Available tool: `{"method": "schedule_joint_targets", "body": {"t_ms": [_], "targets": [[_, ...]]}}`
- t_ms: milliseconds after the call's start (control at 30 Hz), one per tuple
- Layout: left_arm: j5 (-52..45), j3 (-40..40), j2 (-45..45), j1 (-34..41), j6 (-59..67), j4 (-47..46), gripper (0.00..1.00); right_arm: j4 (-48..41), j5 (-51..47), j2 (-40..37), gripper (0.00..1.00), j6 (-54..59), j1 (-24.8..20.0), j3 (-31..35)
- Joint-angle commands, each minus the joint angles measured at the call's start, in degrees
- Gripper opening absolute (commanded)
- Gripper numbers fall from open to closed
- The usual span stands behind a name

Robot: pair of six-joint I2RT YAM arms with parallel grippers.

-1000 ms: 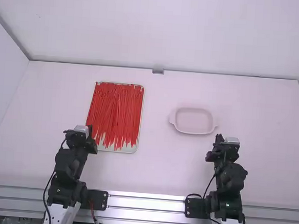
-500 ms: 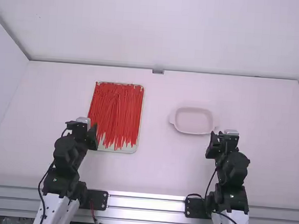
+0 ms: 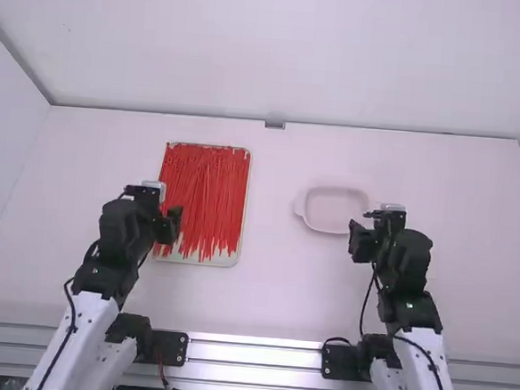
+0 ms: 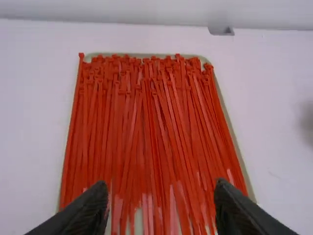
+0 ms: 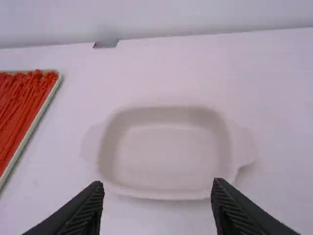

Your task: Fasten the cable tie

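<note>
Left wrist view: found the left fingers (image 4: 88,213) spread wide and holding nothing, above the near end of the red cable ties (image 4: 146,132). Saw the ties lying loose and roughly parallel in a thick layer on a pale tray (image 4: 234,139), heads at the far end, tails toward the fingers. Noted the tray flat on the white table (image 4: 39,122) and a small grey bracket (image 4: 221,30) at the table's far edge.

Right wrist view: found the right fingers (image 5: 85,210) just as wide apart and likewise empty, close to the near side of a white dish (image 5: 166,152) with two small handles. Saw nothing inside the dish. Noted a corner of the tray with its ties off to one side, apart from the dish.

High view: placed the tray left of the table's middle and the dish right of it, well apart. Found the left fingers over the tray's near left corner and the right fingers by the dish's near right corner, each arm on its own side.
</note>
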State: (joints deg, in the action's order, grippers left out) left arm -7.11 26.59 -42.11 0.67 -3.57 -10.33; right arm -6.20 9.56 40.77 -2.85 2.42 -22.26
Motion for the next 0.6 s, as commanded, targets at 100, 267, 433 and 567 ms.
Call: {"method": "schedule_joint_targets", "body": {"t_ms": [100,267,433,567], "targets": [[-2.54,6.82,-8.27,0.67,-1.84,-3.06,0.68,-2.13,3.22,7.85,0.69,0.49,2.61,-6.48],[-3.76,10.63,-14.05,0.64,-2.46,-5.45,0.76,-2.33,4.72,12.13,0.77,0.52,4.47,-9.65],[-5.24,16.6,-20.0,0.97,-1.41,-10.99,0.84,0.14,8.62,15.76,0.85,-1.74,5.27,-12.86],[-4.4,21.96,-23.94,1.05,-1.53,-15.12,0.89,0.65,11.49,18.18,0.9,-0.63,5.96,-15.02]]}}
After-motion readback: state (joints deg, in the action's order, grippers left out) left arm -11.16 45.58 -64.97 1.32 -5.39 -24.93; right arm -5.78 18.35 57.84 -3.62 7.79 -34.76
